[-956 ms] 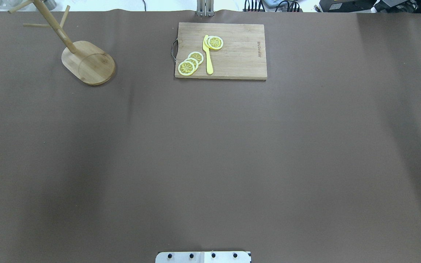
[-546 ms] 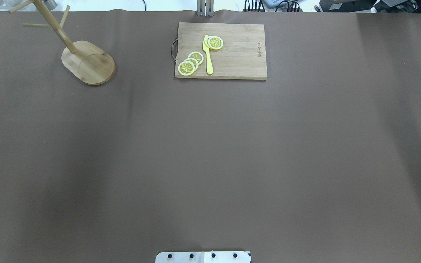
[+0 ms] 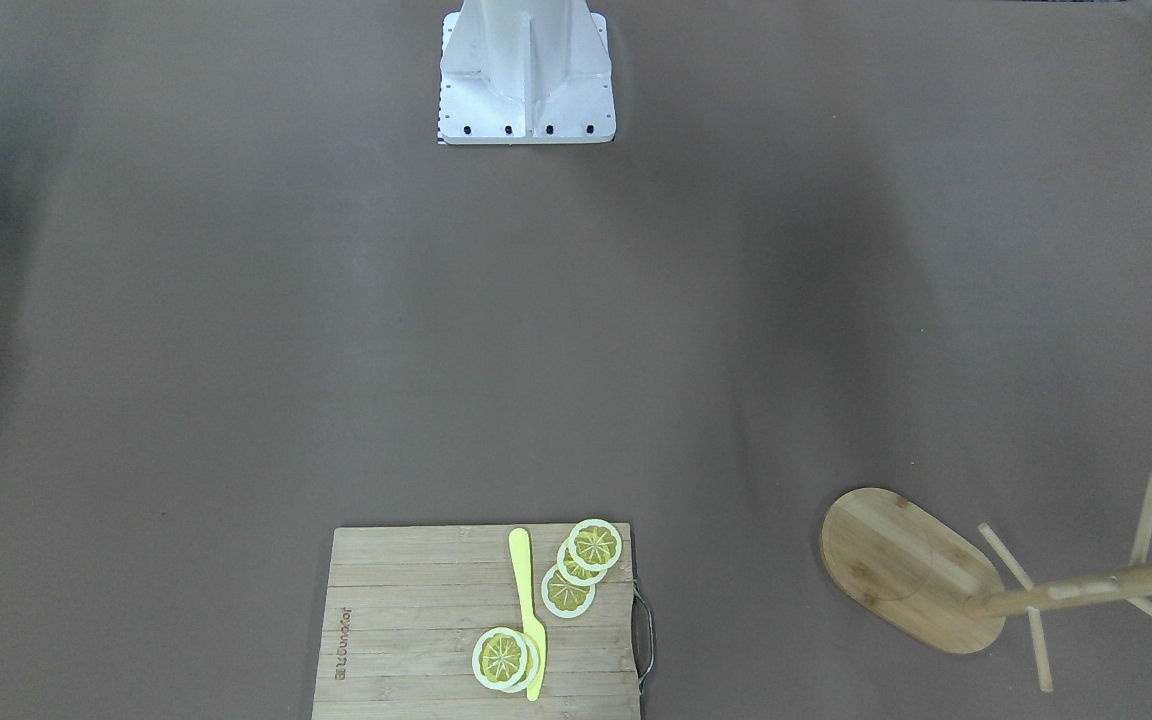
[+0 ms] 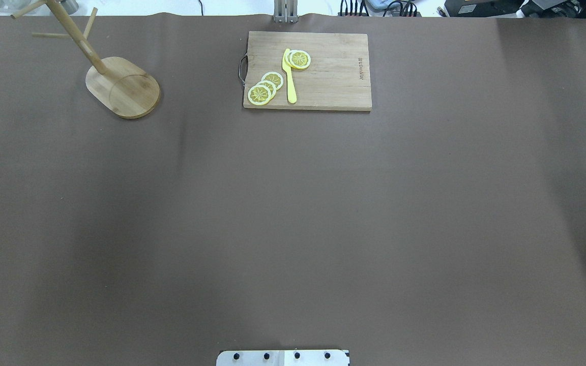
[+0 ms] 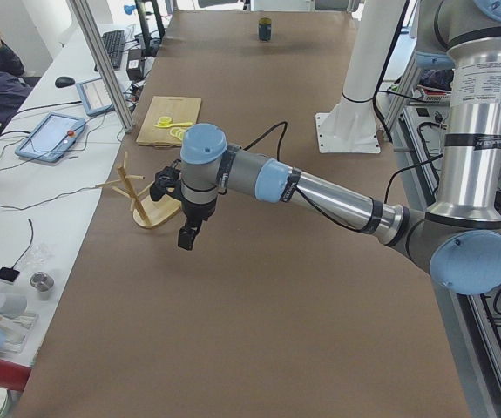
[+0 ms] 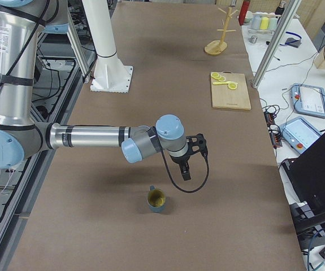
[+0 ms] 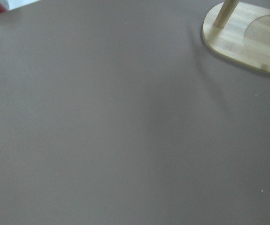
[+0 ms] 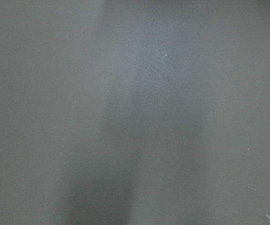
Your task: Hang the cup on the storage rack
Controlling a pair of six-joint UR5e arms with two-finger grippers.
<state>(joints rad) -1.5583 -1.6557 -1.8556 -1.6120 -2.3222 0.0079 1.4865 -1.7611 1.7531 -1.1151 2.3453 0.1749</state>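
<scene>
Brown table (image 4: pixel 293 203): no change over last second. Cup (image 6: pixel 156 200) upright, far from rack (image 4: pixel 122 87), untouched. Right gripper (image 6: pixel 185 171) also far from rack, left gripper (image 5: pixel 186 237) near rack. Finger opening on either: wide open. Pickup not yet begun.

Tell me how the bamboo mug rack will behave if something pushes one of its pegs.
The storage rack would probably tip rather than slide if pushed high: its post is tall and stands near one end of the oval base. It looks stiff and fairly light, being bamboo. The thin pegs may flex under a hard push.
</scene>
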